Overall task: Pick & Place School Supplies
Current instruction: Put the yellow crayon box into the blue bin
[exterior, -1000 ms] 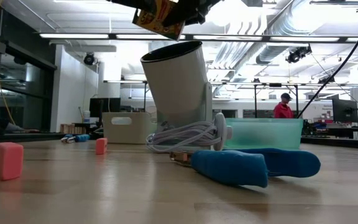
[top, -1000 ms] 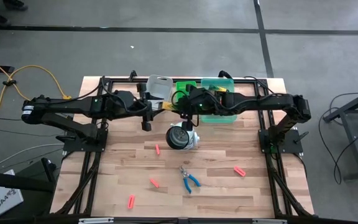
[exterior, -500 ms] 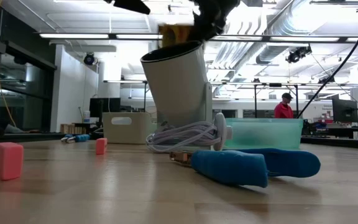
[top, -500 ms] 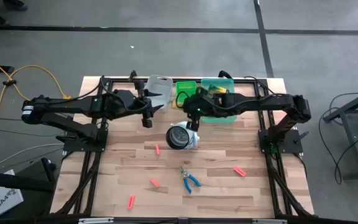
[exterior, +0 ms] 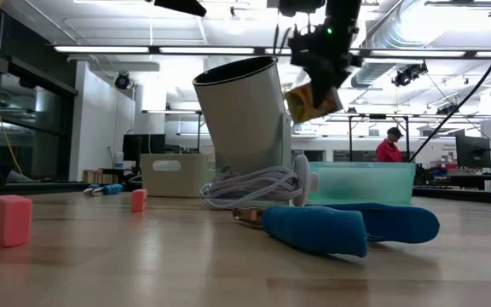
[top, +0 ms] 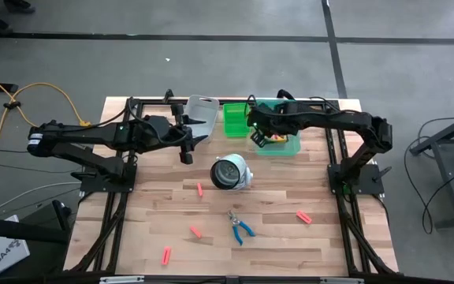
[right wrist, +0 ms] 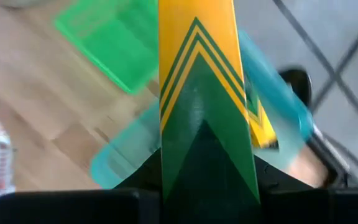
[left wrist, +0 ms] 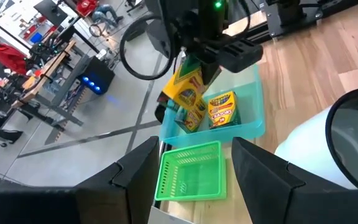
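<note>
Crayon box (left wrist: pixel 187 93) hanging tilted over teal bin (left wrist: pixel 253 118)

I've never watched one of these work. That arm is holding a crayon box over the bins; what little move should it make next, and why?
Probably lower and release. The right gripper is shut on a crayon box hanging above the teal bin, where other crayon boxes already lie.

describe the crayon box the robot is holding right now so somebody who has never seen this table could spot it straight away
Start at the row of bins along the far edge of the wooden table and find the teal bin at its right end. Just above it, the right gripper grips a green-and-yellow crayon box. Unlike the crayon boxes lying in the teal bin, this one hangs in the air.
</note>
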`<state>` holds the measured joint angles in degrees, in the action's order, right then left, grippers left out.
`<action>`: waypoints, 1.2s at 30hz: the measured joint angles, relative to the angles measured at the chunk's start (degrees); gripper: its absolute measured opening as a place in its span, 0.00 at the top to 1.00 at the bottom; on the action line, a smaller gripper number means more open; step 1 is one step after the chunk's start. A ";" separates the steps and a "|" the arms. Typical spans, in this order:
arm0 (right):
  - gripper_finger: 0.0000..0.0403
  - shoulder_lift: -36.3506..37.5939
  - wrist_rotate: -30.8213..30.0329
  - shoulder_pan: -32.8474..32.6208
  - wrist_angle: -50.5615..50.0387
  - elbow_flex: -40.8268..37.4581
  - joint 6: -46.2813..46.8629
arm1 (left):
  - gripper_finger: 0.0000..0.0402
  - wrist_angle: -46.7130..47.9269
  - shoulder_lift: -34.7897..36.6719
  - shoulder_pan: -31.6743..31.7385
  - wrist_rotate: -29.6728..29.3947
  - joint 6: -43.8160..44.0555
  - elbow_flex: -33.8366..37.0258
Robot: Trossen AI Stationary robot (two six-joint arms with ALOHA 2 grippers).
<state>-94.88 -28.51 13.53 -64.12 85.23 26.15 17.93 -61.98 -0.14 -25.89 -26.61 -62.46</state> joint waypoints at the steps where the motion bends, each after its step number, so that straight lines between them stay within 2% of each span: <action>1: 0.77 -0.22 -0.09 0.35 -1.66 0.00 1.59 | 0.52 0.00 0.00 0.00 0.00 0.04 0.00; 7: 0.77 -4.20 -3.06 0.84 -7.04 -0.72 6.68 | 0.52 0.02 -0.01 0.00 0.02 0.04 0.00; 18: 0.76 -7.82 -5.76 2.04 -6.06 -12.75 10.06 | 0.52 0.00 -0.02 0.00 0.07 0.04 -0.02; 26: 0.45 -7.86 -6.12 2.81 -3.11 -14.56 9.38 | 0.52 -0.33 -0.02 -0.01 0.11 0.70 -0.02; 30: 0.40 -7.86 -5.73 2.76 0.83 -14.56 6.99 | 0.52 -0.41 -0.02 -0.45 0.11 1.02 -0.02; 36: 0.40 -7.86 -2.09 2.76 7.28 -14.56 3.59 | 0.52 -0.41 -0.04 -1.25 0.11 1.13 -0.07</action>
<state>-102.74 -30.61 16.29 -56.84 70.67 29.74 17.52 -62.02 -1.39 -25.78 -25.47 -62.52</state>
